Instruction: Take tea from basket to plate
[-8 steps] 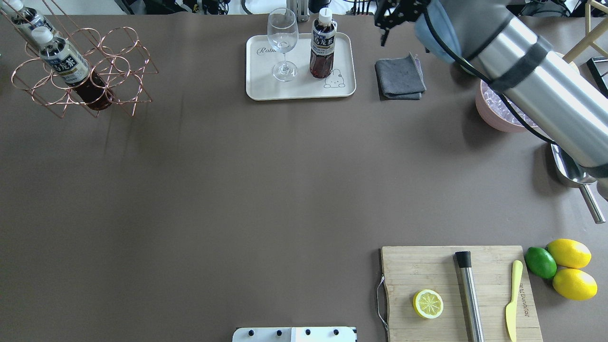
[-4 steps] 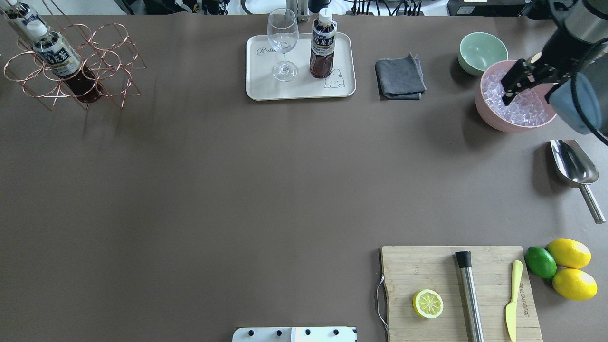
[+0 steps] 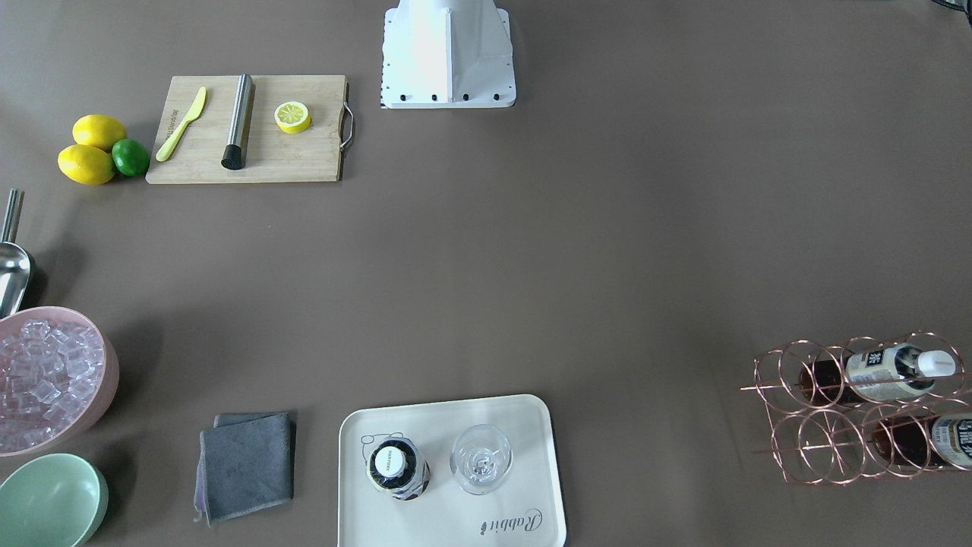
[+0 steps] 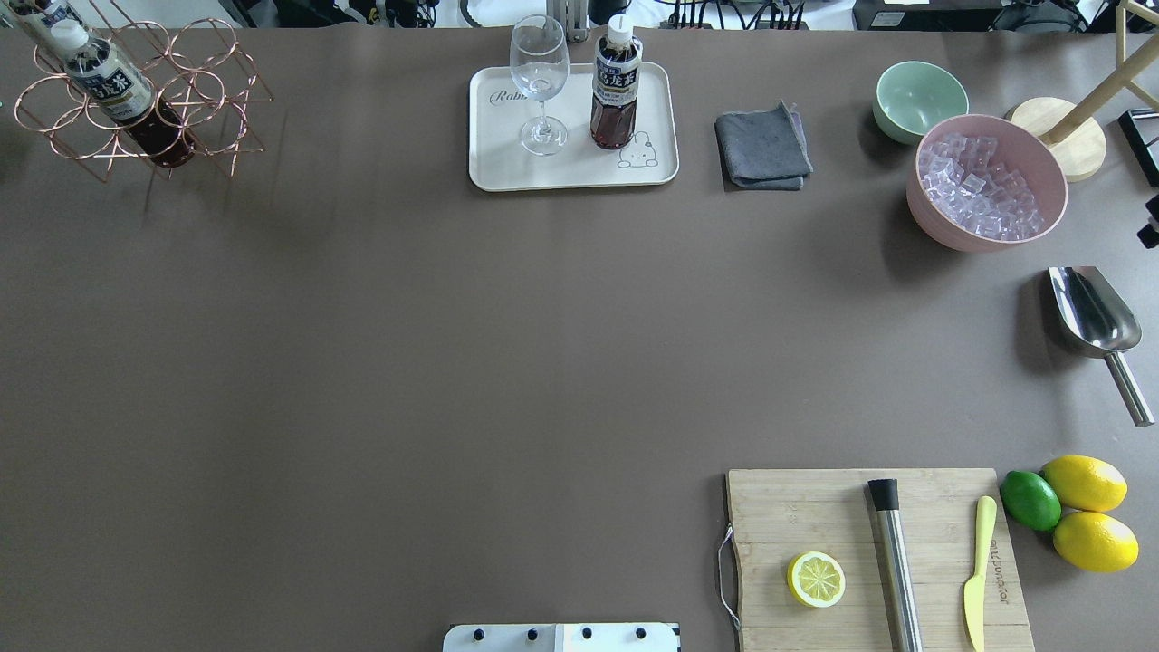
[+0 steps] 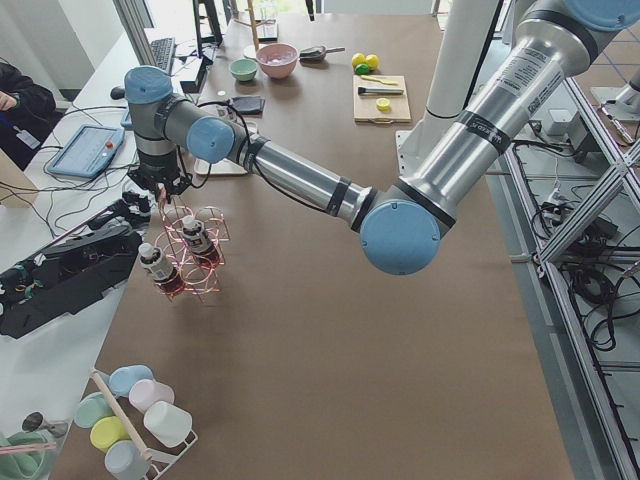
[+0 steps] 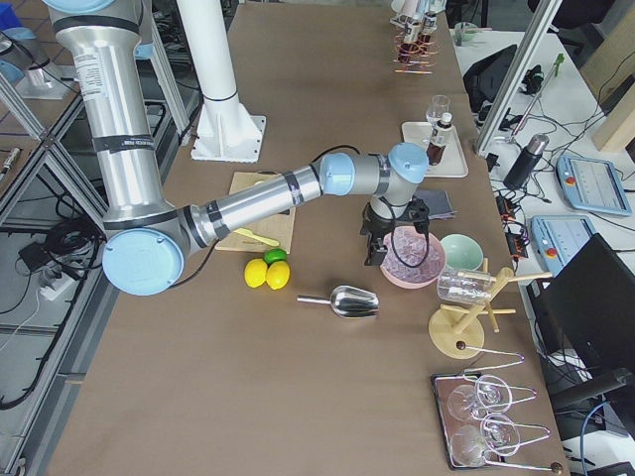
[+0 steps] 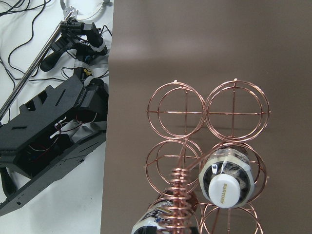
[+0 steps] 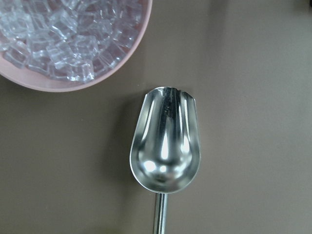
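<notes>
**One tea on the plate, two more in the basket**

Since the overhead view of half a second ago, the right arm has left its place above the pink bowl [image 4: 933, 217] of ice. It now shows only as a dark sliver at that view's right edge. The basket [image 7: 179, 194] has shifted a little toward the far left corner of the table [image 4: 453, 362].

The tea [image 4: 616, 91] stands upright on the plate [image 4: 507, 167], just beside the stemmed glass [image 4: 540, 77] and by the rabbit drawing, with nothing touching it. For this bottle I judge the transfer done. Two like bottles [image 3: 881, 372] sit in the basket's ring cells. If they are meant to go too, those trips remain.

The left end effector [image 5: 165, 190] hangs at the top of the basket's spiral handle in the left side view. Its fingers are clamped on the wire. The right end effector [image 6: 377, 240] hovers by the pink bowl, above the metal scoop [image 8: 165, 146], and it is fully open.

The plate carries the script word "Rabbit". The bottle labels read 烏龍茶 in white on dark blue. The white cap [image 7: 222, 187] in the left wrist view reads "SUNTORY". The stamp on the cutting board [image 4: 815, 516] is too small to read.
</notes>
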`<state>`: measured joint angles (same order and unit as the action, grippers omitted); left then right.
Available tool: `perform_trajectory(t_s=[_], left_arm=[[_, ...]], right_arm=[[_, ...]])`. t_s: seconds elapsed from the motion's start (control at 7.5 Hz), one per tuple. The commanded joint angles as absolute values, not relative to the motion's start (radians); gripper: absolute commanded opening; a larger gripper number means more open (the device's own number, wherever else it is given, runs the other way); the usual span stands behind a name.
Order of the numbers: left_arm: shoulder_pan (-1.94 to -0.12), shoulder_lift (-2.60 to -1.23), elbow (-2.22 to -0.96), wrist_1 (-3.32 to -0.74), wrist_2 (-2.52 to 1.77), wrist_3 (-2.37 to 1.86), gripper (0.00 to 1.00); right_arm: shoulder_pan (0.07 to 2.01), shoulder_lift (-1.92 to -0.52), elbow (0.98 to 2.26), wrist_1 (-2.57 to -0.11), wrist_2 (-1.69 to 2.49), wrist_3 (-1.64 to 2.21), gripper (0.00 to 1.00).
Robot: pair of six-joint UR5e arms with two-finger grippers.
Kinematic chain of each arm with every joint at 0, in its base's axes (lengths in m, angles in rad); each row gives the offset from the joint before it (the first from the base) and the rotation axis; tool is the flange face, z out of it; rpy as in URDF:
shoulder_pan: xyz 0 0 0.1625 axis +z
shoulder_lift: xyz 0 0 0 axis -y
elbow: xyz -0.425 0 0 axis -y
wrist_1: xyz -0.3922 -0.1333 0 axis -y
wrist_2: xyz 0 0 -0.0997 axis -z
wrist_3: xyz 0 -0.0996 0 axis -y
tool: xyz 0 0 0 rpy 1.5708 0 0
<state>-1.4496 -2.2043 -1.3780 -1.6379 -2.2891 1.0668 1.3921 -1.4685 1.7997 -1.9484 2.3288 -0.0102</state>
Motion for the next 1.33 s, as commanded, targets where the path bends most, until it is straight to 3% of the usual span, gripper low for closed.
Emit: perform_trajectory(t_s=[0.0, 0.8, 1.2], left_arm=[[-1.454, -2.240, -1.324, -1.640, -2.281, 1.065, 0.00], [-1.416, -2.238, -1.319, -1.673, -2.283, 1.055, 0.00], [-1.390, -2.235, -1.312, -1.692, -2.283, 1.055, 0.00]], right_arm=[[1.446, -1.552, 1.792, -1.939, 2.245, -0.077, 0.99], [1.488, -1.540, 1.639, -1.919, 2.240, -0.140, 0.99], [1.503, -1.562, 1.635, -1.848, 2.243, -0.137, 0.99]])
